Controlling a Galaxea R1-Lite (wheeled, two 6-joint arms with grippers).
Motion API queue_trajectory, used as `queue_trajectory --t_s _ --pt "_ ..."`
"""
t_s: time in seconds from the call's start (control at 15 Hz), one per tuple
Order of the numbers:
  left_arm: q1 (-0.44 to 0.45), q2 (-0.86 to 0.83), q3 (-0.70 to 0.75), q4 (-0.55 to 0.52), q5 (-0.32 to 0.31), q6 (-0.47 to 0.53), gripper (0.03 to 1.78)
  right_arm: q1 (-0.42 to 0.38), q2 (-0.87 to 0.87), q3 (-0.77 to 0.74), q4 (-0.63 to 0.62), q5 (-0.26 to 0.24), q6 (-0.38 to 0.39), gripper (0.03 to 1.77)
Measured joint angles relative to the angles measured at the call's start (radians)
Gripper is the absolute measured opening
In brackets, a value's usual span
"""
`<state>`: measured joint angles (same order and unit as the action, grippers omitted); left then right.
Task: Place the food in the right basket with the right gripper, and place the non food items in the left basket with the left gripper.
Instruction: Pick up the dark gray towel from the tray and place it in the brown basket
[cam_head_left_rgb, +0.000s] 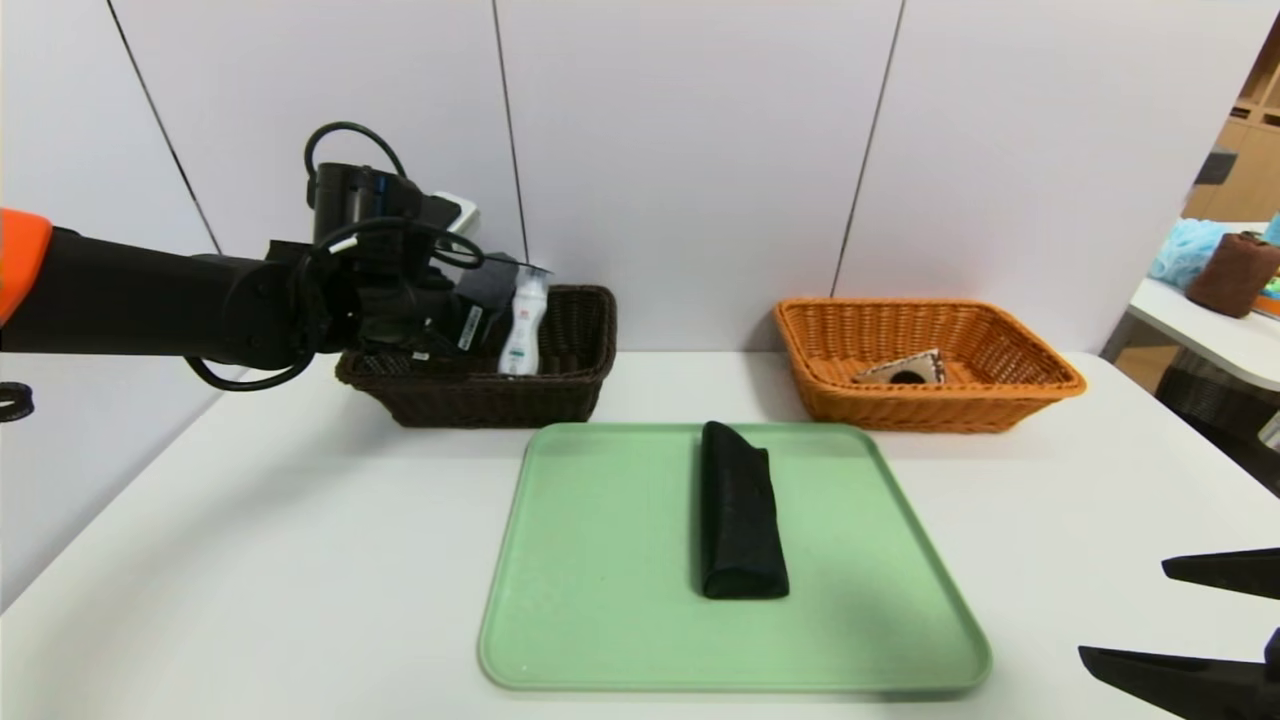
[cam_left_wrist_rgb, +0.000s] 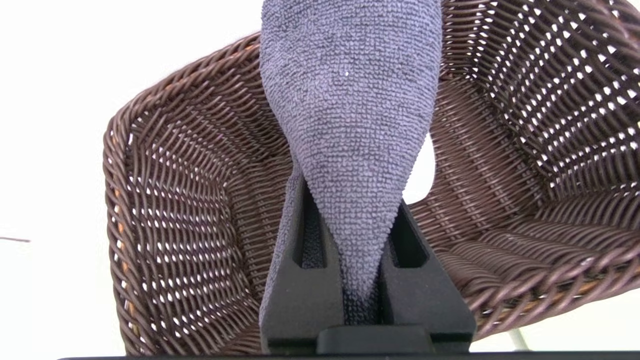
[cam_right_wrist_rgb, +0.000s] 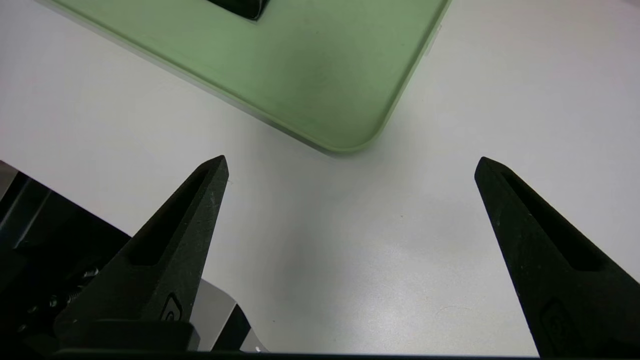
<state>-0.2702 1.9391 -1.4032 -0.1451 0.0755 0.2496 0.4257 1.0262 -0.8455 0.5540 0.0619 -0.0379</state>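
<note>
1. Jaws of the left gripper (cam_left_wrist_rgb: 361, 250) are closing firmly on a grey terry-cloth towel (cam_left_wrist_rgb: 355, 100), holding it over the dark brown wicker basket (cam_head_left_rgb: 500, 400) at the back left.
2. Inside that basket, a white plastic bottle (cam_head_left_rgb: 525, 325) is leaning upright near the towel.
3. On the white table (cam_head_left_rgb: 330, 560), a green rectangular tray (cam_head_left_rgb: 600, 620) is lying flat in front of the baskets, and a folded black item (cam_head_left_rgb: 742, 520) is resting on it, right of its centre.
4. At the back right, an orange-brown wicker basket (cam_head_left_rgb: 920, 412) is containing a pale triangular item with a dark round spot (cam_head_left_rgb: 908, 370).
5. The right gripper (cam_right_wrist_rgb: 352, 165) is hovering beyond the tray's near right corner, jaws standing wide open, gripping nothing.
</note>
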Motion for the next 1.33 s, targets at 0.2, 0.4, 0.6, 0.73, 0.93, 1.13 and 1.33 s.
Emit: queue_trajectory --t_s 0.2,0.4,0.6,0.73,0.93,1.13,1.33 --pt "0.031 0.003 0.009 -0.002 -0.073 0.104 0.21 0.000 0.000 0.000 0.000 0.000 0.000 1.70" --pt "0.053 0.003 0.011 -0.003 -0.121 0.219 0.21 0.000 0.000 0.004 0.000 0.000 0.000 1.70" --pt "0.062 0.005 0.009 -0.003 -0.129 0.266 0.21 0.000 0.000 0.007 0.000 0.000 0.000 1.70" --pt "0.063 0.007 0.006 -0.004 -0.129 0.270 0.21 0.000 0.000 0.007 0.000 0.000 0.000 1.70" --pt "0.063 0.010 0.007 -0.005 -0.130 0.271 0.30 0.000 0.000 0.007 0.000 0.000 0.000 1.70" --pt "0.064 0.011 0.007 -0.006 -0.130 0.270 0.75 0.000 0.001 0.006 -0.001 0.000 0.000 1.70" --pt "0.064 0.013 0.004 -0.007 -0.132 0.266 1.05 0.000 0.002 0.005 0.000 0.001 0.000 1.70"
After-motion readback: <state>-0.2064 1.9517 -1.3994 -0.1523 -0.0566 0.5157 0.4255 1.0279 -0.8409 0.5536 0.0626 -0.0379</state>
